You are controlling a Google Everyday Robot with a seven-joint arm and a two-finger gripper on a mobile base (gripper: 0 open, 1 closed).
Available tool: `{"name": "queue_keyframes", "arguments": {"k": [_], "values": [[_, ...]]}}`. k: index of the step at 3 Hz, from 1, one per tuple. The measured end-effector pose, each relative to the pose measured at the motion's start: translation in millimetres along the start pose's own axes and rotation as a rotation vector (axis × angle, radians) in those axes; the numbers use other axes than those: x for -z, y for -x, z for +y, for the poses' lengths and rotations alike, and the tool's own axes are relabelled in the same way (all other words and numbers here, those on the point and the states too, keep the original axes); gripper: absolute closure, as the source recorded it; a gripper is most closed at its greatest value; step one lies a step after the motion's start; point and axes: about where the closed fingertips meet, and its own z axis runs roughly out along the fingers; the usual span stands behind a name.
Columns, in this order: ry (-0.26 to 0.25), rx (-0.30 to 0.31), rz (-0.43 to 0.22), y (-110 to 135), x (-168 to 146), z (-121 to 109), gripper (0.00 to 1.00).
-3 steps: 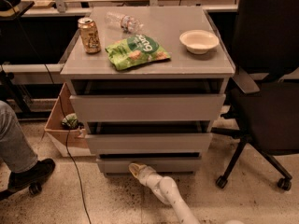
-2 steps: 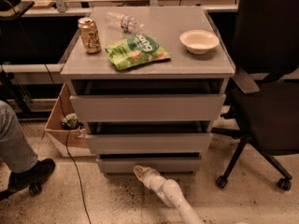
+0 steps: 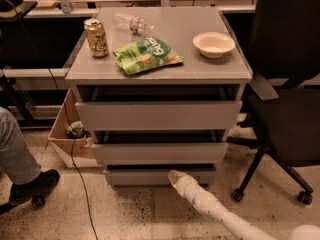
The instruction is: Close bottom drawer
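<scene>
The hand point(image 3: 176, 177) meets the bottom drawer point(image 3: 135, 177) front near its middle.

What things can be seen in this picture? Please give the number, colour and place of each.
cabinet: 1, grey, centre
bottom drawer: 1, grey, lowest in the cabinet
upper drawers: 2, grey, above the bottom drawer
can: 1, golden, cabinet top, left
bottle: 1, clear, lying at the back of the top
snack bag: 1, green, middle of the top
bowl: 1, white, right of the top
office chair: 1, black, right of the cabinet
cardboard box: 1, brown, floor, left of the cabinet
cable: 1, black, floor, left
bystander's leg: 1, grey trousers, black shoe, far left
arm: 1, white, bottom right
end effector: 1, pale, at the bottom drawer's front
</scene>
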Motion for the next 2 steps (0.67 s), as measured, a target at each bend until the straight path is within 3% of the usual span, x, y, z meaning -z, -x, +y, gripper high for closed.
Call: {"name": "queue_keyframes", "arguments": {"k": [1, 2], "values": [[-0.004, 0.012, 0.124, -27.2, 52.4, -29.1, 1.00], [-0.007, 0.051, 0.232, -55.6, 94.5, -47.0, 0.77]]}}
